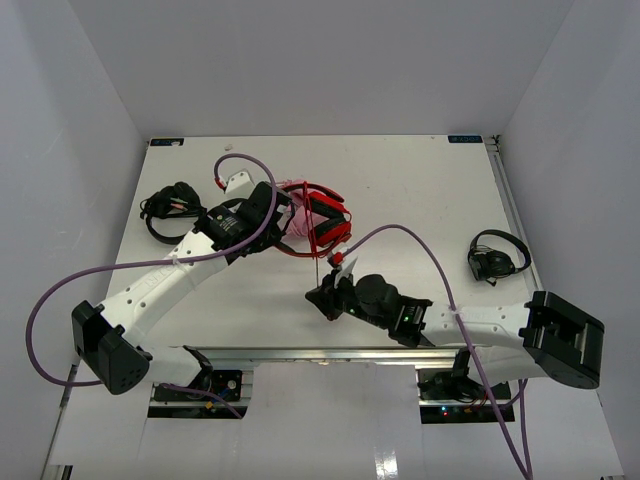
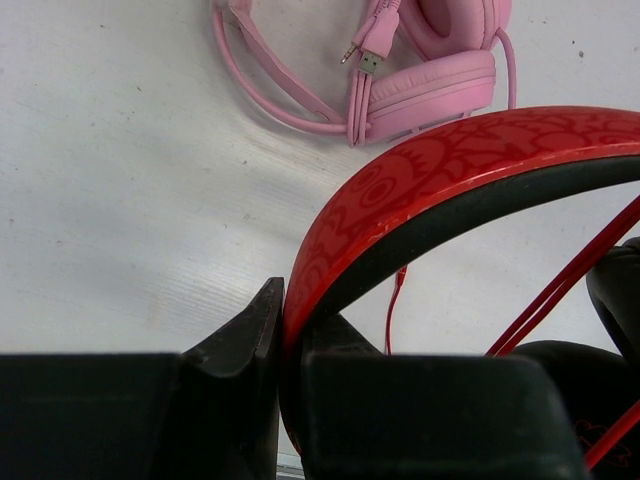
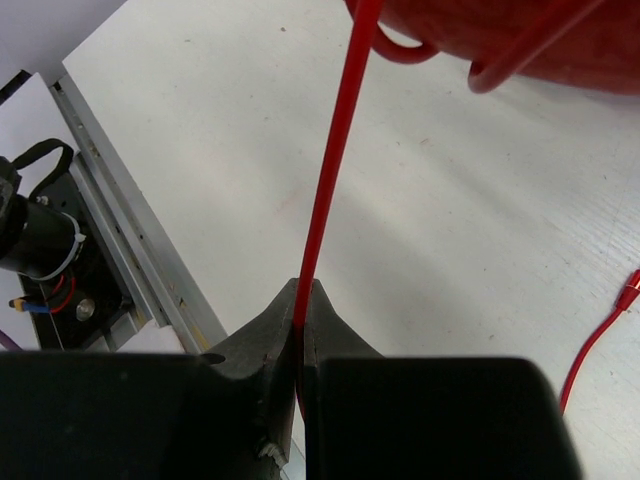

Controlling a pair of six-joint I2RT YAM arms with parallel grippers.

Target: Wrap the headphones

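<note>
The red headphones [image 1: 328, 215] are held up over the table's middle, partly over pink headphones. My left gripper [image 1: 284, 214] is shut on their red headband [image 2: 450, 170], which has a black inner band. This shows in the left wrist view, where the jaws [image 2: 290, 300] pinch the band's edge. The thin red cable [image 1: 315, 258] runs taut from the headphones down to my right gripper [image 1: 322, 296]. In the right wrist view the gripper [image 3: 303, 295] is shut on the cable [image 3: 335, 170]. Cable loops hang by the red ear cup [image 3: 520, 40]. A loose cable stretch [image 3: 600, 340] lies on the table.
Pink headphones [image 2: 430, 80] with their own cable and plug lie just beyond the red ones, also in the top view [image 1: 298, 228]. Black headphones [image 1: 170, 208] sit at the left, smaller black ones [image 1: 495, 258] at the right. The table's front rail [image 3: 130, 260] is near my right gripper.
</note>
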